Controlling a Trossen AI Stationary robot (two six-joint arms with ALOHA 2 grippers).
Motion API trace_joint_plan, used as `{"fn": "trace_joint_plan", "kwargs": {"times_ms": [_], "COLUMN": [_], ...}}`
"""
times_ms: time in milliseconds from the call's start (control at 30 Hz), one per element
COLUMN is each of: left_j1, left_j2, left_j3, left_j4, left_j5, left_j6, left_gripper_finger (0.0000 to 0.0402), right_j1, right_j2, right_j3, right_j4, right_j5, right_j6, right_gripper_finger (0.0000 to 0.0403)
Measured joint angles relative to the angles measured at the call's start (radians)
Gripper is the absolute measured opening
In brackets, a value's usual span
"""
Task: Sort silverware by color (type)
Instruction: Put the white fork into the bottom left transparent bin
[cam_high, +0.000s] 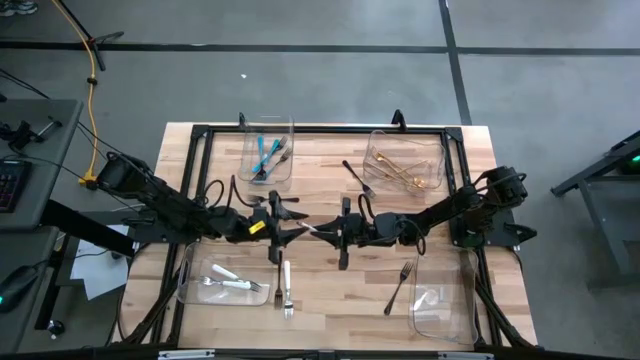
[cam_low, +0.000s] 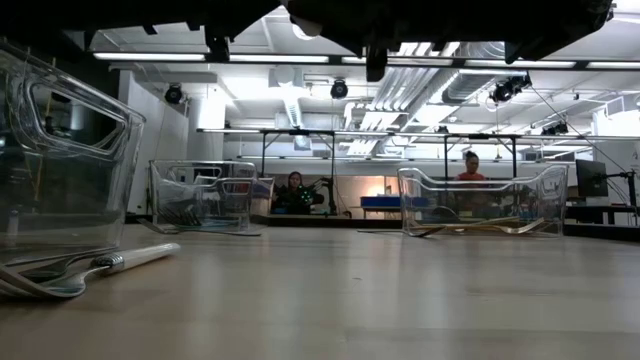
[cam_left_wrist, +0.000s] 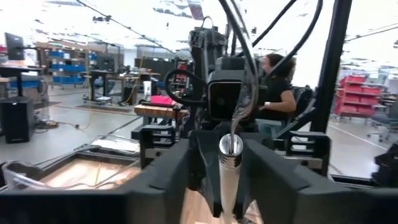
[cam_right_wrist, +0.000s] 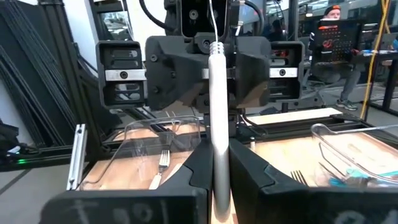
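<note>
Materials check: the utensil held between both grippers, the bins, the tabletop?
Slim silver utensil: polished metal head, with a smooth white handle. Clear rectangular bins: transparent plastic, contents visible through glossy walls. Pale tabletop: light wood, visible plank seams, matte.

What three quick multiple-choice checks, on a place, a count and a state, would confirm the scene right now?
1. In the high view, the teal utensils lie in which bin?
A. upper left
B. upper right
C. lower right

2. How many forks lie loose on the bare table?
A. one
B. four
C. six

3. The pale-handled utensil at the table's middle is:
A. flat on the wood
B. inside a bin
C. held between both grippers

Answers:
1 A: the teal utensils show in the upper-left bin.
2 B: a dark fork beside the white-handled utensil, a lower dark fork, an upper dark fork and one under the left gripper.
3 C: the left gripper and the right gripper both close on the pale-handled utensil.
</note>
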Motion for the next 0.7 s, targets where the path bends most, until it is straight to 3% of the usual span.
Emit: {"fn": "trace_joint_plan", "kwargs": {"times_ms": [167,500,700], "left_j1": [-0.001,0.000,-0.021], "left_j2": [0.000,-0.024,-0.149], "left_j3": [0.000,0.000,-0.001], "left_j4": [-0.001,-0.066,-0.270], "left_j5": [-0.006,-0.041,-0.139], "left_j6": [0.008,0.019,0.046], "left_gripper_finger": [0.0029,0.0028,0.0028], "right_j1": [-0.001,0.000,0.003], "right_j2": [0.000,-0.006,-0.073], "right_j3": [0.000,0.001,0.000], "right_j4": [-0.007,-0.039,-0.170], "right_j5": [0.010,0.028,0.097], "right_j6": [0.006,-0.006,-0.015], "right_gripper_finger": [0.0031,0.0124,0.0158]}}
